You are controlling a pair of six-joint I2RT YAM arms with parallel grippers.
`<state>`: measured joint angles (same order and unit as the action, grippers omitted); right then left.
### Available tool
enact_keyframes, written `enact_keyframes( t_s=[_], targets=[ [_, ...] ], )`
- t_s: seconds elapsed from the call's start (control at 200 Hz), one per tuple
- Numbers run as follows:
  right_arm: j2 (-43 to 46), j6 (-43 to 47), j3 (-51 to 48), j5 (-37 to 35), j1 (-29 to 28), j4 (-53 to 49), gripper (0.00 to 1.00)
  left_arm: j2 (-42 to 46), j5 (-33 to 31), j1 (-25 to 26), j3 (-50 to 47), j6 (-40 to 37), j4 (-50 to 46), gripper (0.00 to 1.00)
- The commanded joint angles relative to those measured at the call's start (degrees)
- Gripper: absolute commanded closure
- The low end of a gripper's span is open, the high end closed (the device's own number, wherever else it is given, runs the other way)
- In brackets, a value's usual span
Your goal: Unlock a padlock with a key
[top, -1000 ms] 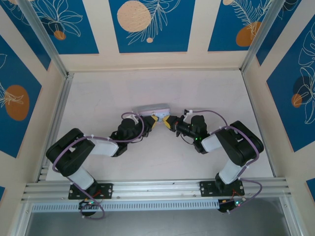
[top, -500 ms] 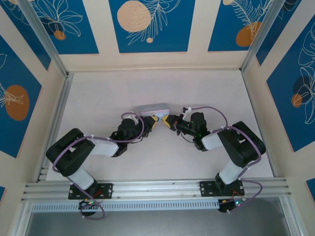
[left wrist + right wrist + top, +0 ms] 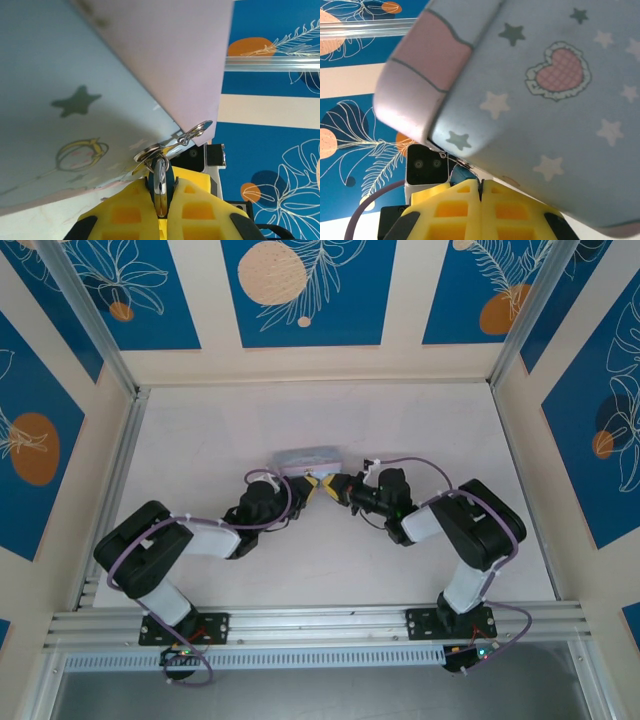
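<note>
Tin box (image 3: 545,100) hard against padlock (image 3: 160,186)

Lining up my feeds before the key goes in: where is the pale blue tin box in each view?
Top external: tin box mid-table, just beyond where the left fingers and right fingers meet.
Left wrist: upper left, star-printed face slanting down to the left fingers.
Right wrist: upper right, heart and stars, above the right fingers.
Shared landmark: blue leaf-print wall panels.
</note>
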<state>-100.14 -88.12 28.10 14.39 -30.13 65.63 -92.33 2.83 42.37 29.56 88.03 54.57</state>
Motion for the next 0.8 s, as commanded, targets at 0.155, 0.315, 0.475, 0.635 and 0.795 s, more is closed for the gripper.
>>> enact_keyframes(
  t_s=[0.155,0.315,0.475,0.635,0.795],
  targets=[
    [-3.3,-2.6,2.6,1.2,-3.2,5.0,1.00,0.0,9.1,2.6,1.7,-0.9,6.4,1.00],
    [-3.4,-1.6,6.0,0.5,-4.8,1.0,1.00,-1.8,9.6,3.0,1.4,-0.7,7.1,1.00],
    [-3.8,-1.7,6.8,0.8,-4.9,-0.5,1.00,-2.5,10.3,3.3,0.7,-1.1,7.8,1.00],
    [-5.5,-4.3,7.1,0.5,-4.8,2.1,1.00,-1.7,11.1,3.4,1.0,-4.6,3.6,1.00],
    [-6.3,-4.9,9.3,0.4,-5.9,1.4,1.00,-2.8,11.1,3.4,1.5,-5.7,3.2,1.00]
  ],
)
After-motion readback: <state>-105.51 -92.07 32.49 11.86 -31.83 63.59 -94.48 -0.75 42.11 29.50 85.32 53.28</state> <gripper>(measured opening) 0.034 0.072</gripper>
